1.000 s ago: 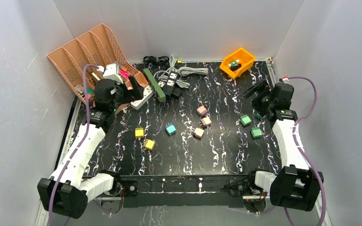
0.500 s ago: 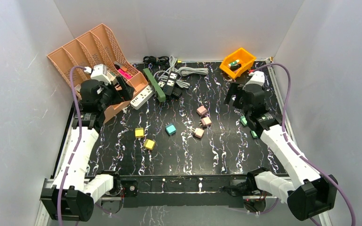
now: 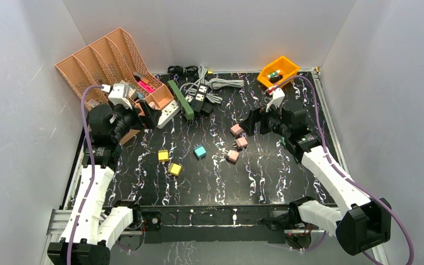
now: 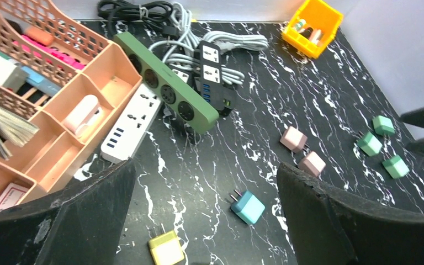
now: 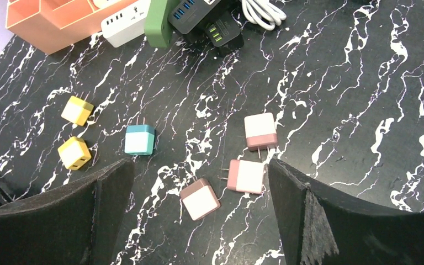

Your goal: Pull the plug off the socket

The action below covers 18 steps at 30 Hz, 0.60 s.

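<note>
left claw (image 4: 207, 168): jaws wide, nothing in them, hanging over the table (image 3: 210, 182) at 10 o'clock from its centre (top view). right claw (image 5: 199, 163): also wide, nothing gripped, at 2 o'clock from centre, pointing toward 9.

sockets: three strips bunched at 11–12 o'clock on the table.
- green strip (image 4: 168, 96) lies diagonal.
- white strip (image 4: 132, 121) is just beside it on its 9 o'clock side, against the tray (image 4: 105, 72).
- black strip (image 4: 215, 63) is on its 3 o'clock side, amid grey cable (image 4: 237, 41).

the plug (image 5: 221, 32) is a black block with green ports, touching the near end of the black strip. It looks seated there, but I can't tell for sure from any view. Neither claw touches it. The right one is a bit nearer, the left one farther off.

loose on the table:
- teal cube (image 4: 248, 207) shows between my left fingers (it's down on the table, not gripped).
- three pink cubes (image 5: 260, 131) lie under the right claw.
- two yellow cubes (image 5: 77, 110) are at 9 o'clock of the teal one.
- green cubes (image 4: 370, 143) are at 3 o'clock of the table.
- orange bin (image 3: 279, 72) is at 1 o'clock.
</note>
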### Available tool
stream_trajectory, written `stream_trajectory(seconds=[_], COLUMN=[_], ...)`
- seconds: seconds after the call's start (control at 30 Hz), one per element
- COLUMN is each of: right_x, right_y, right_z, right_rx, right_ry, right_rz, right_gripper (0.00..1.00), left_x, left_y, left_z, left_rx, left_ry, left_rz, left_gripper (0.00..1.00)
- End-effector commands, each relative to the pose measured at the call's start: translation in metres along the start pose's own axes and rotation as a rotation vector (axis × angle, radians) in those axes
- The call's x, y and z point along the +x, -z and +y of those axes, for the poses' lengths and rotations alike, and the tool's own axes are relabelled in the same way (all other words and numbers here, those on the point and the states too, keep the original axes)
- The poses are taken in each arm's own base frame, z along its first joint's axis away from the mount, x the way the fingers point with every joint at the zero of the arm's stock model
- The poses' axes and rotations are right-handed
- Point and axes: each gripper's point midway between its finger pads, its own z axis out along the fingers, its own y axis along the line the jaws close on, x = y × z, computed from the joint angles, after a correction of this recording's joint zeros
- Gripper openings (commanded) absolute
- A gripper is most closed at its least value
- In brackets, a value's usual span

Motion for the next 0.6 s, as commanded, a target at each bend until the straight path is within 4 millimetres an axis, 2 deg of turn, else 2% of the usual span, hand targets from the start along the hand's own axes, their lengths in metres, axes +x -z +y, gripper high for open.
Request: stream_trajectory(seconds=[0.0,0.2,0.37,0.57], right_x=[-0.034,-0.031,-0.039,-0.040], right_y=[0.006,0.009,0.012,0.005], right_z=[0.012,0.008,0.003,0.000], right_rx=[-0.045,-0.020,0.025,0.045], right_ry=[0.070,0.058,0.038,0.001], right_rz=[-0.107,-0.116,-0.142,-0.107], right_gripper=[0.98,0.98,0.98,0.98], left_x=[-0.004,-0.008,-0.003,-0.004], left_y=[0.003,0.001,-0.005,-0.003], left_z=[-0.020,-0.026,-0.027,-0.029], left_rx=[0.123,0.158,0.178,0.184], left_ry=[-0.039,-0.044,-0.029,-0.033], left_rz=[-0.024,-0.023,-0.020,-0.021], left_gripper=[0.98,0.98,0.98,0.98])
